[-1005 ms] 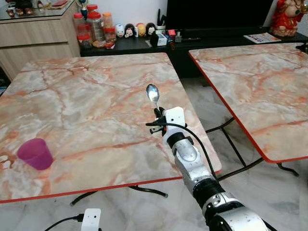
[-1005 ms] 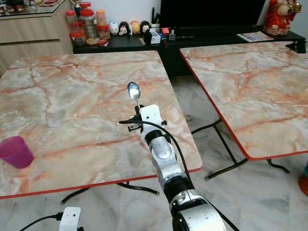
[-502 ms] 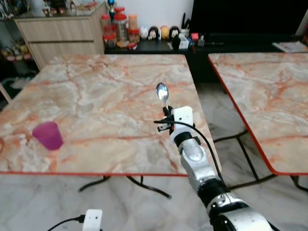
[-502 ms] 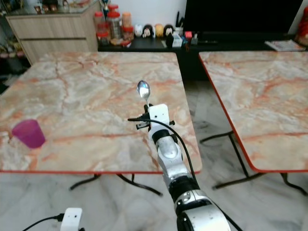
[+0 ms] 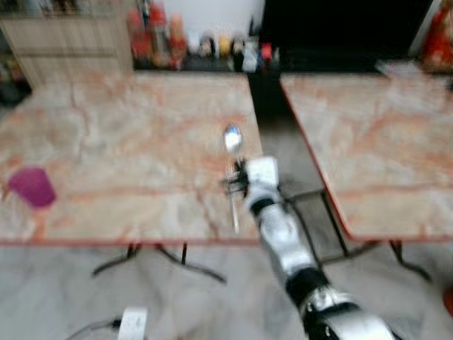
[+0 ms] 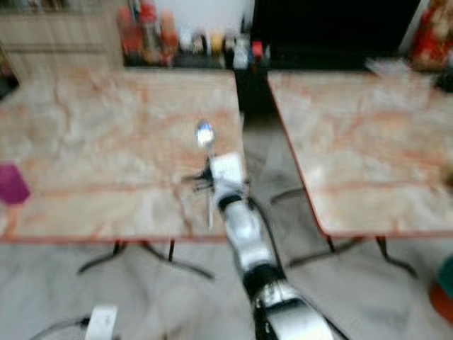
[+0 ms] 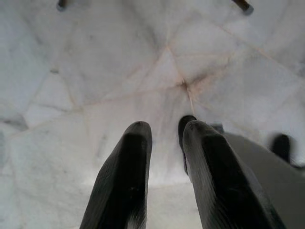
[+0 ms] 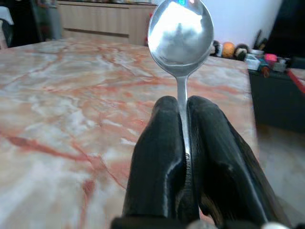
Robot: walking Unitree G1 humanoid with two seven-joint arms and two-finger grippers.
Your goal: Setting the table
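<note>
Your right tool (image 8: 183, 143) has its two black fingers (image 8: 157, 157) pressed together on the handle of a spoon (image 8: 180, 33), pinching it so the bowl stands up past the fingertips. From the head views, which are blurred, you can see that tool (image 5: 237, 180) at the end of the silver right arm (image 5: 283, 241), held over the near right edge of the marble desk (image 5: 127, 142), with the spoon (image 5: 232, 139) upright above it and another piece of cutlery lying on the desk below the grip.

Your left tool (image 7: 164, 143) hangs low, pointing down at the pale tiled floor (image 7: 95, 62); its fingers (image 7: 126, 181) are spread a little, with a clear gap between them and nothing in it.

Going by size: the marble desk in front of you has pink-orange veining and a red edge. A second desk (image 5: 375, 142) of the same kind stands to its right, apart from it, with a strip of floor between the two. Behind them a low dark shelf (image 5: 212, 60) carries jars and small figures, too blurred to tell apart. A purple cup (image 5: 30, 187) stands upright on the first desk near its left front corner, well apart from the spoon.
</note>
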